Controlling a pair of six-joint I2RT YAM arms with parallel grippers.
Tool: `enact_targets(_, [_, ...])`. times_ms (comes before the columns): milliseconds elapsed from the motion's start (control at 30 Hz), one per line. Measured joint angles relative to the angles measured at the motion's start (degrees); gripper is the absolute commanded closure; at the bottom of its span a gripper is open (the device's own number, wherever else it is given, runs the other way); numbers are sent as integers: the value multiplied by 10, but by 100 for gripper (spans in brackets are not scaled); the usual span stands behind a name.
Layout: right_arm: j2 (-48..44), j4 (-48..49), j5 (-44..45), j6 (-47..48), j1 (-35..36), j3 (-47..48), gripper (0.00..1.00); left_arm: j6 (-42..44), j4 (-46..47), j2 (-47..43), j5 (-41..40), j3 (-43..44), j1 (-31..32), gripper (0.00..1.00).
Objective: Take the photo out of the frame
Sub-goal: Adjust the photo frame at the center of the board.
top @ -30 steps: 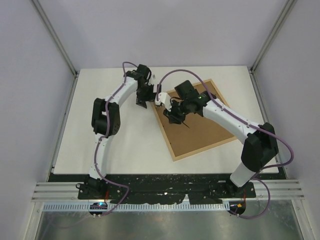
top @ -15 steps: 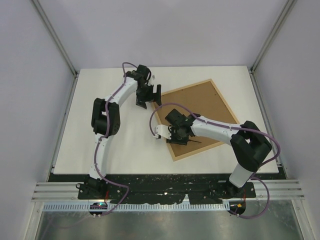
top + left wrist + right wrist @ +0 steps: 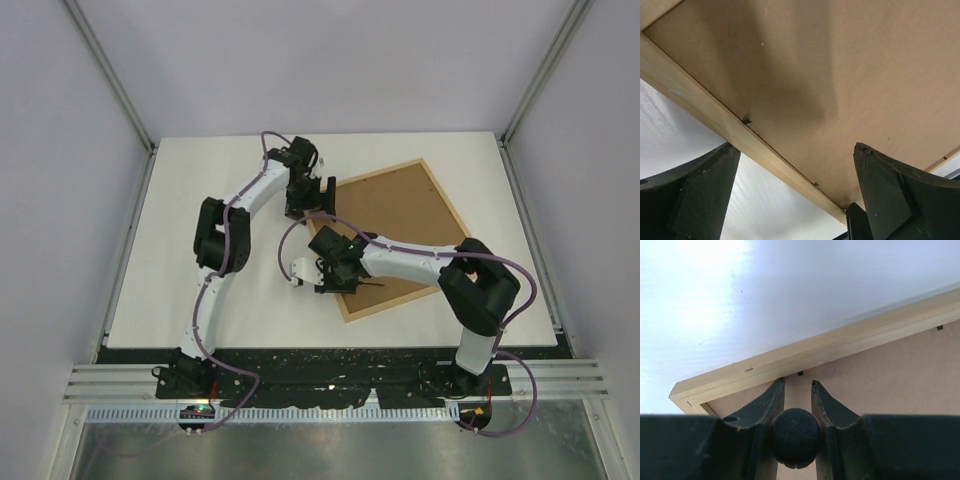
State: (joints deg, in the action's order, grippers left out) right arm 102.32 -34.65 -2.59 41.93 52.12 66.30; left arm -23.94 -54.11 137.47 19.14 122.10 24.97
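The frame (image 3: 400,225) lies back side up and turned at an angle on the table, its brown fibreboard back facing me. The photo is hidden under that back. My left gripper (image 3: 318,195) hangs open over the frame's far left corner. In the left wrist view its fingers (image 3: 700,200) straddle the pale wood strip (image 3: 715,112) without touching it. My right gripper (image 3: 335,275) sits at the frame's near left edge, shut on a dark round screwdriver handle (image 3: 795,437). Its fingertips (image 3: 777,387) reach almost to the wood strip (image 3: 840,342).
Small dark metal tabs (image 3: 746,120) (image 3: 800,373) stick out along the inside of the frame strip. The white table (image 3: 148,221) spreads to the left of the frame. Grey walls close in the sides and back.
My right gripper has travelled from the frame's far left part down to its near left edge. My left gripper has shifted right, over the frame's far left corner.
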Motion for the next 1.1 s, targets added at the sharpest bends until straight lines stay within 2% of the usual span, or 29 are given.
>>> enact_targets(500, [91,10,-31,-47,20,120,92,4,-5,26,-16,36,2,0])
enact_targets(733, [42,-12,-57,-47,-1,114,92,34,-8,-14,-14,-26,-5,0])
enact_targets(833, [-32,-32,-90,-48,-39,101,92,53,-12,-48,-13,-61,-9,0])
enact_targets(900, [-100,-41,-110,-49,-91,83,92,66,-17,-82,-10,-97,-12,0])
enact_targets(1000, [-189,-46,-124,-49,-204,51,92,80,-22,-132,7,-148,-12,0])
enact_targets(1100, [-222,-53,-127,-45,-317,28,92,88,-18,-168,28,-209,-9,0])
